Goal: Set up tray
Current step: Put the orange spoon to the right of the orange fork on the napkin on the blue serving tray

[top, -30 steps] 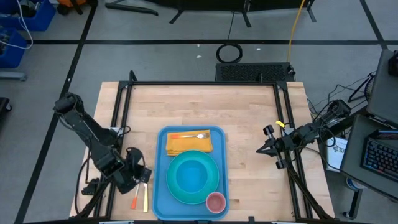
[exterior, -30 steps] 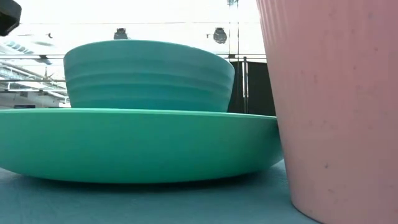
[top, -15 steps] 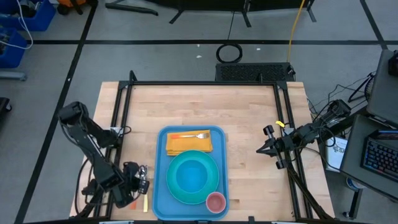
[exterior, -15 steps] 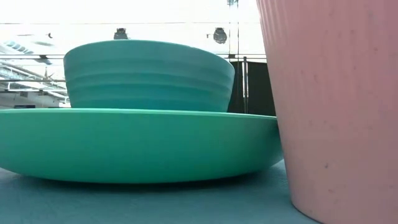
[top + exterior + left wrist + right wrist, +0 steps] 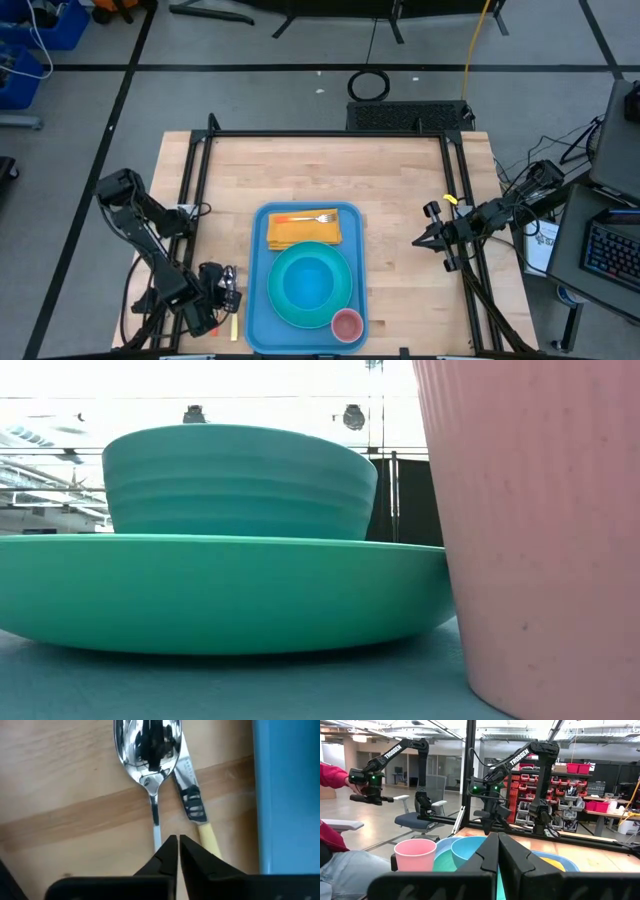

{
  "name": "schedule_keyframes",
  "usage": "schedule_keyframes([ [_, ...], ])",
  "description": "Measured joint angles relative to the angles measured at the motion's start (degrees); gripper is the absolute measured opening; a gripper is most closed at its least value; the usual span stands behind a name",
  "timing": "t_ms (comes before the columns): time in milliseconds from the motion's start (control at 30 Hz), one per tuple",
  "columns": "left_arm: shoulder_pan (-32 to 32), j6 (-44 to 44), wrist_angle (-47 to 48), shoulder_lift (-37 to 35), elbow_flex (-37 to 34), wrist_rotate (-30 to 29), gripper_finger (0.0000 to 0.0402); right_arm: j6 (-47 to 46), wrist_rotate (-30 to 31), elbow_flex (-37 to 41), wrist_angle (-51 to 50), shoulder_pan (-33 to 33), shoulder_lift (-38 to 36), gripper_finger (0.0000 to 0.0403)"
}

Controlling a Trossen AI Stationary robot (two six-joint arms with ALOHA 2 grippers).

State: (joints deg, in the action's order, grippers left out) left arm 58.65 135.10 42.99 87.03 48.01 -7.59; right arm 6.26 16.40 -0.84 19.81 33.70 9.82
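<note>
Hovering over the spoon point(image 5: 152, 767) and knife point(image 5: 192, 802) beside the tray point(image 5: 262, 325), the left gripper point(image 5: 175, 851) is showing nearly closed, empty jaws; right gripper point(image 5: 497, 851) is waiting shut

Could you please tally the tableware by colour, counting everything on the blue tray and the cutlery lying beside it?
Turquoise: 2, plate and bowl
Pink: 1, cup
Yellow: 2, napkin and yellow-handled knife
Orange-handled: 2, fork and spoon
Blue: 1, tray
Total: 8

spoon point(image 5: 150, 750) and knife point(image 5: 192, 805) beside tray point(image 5: 262, 300)
</note>
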Motion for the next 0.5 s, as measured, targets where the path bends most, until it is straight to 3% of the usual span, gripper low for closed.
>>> schedule_keyframes([
  [300, 0.0, 0.5, 0.3, 0.0, 0.0, 0.1, 0.0116, 0.0, 0.0, 0.0, 0.0, 0.0, 0.0, 0.0],
  [500, 0.0, 0.5, 0.4, 0.0, 0.0, 0.4, 0.0137, 0.0, 0.0, 0.0, 0.0, 0.0, 0.0, 0.0],
])
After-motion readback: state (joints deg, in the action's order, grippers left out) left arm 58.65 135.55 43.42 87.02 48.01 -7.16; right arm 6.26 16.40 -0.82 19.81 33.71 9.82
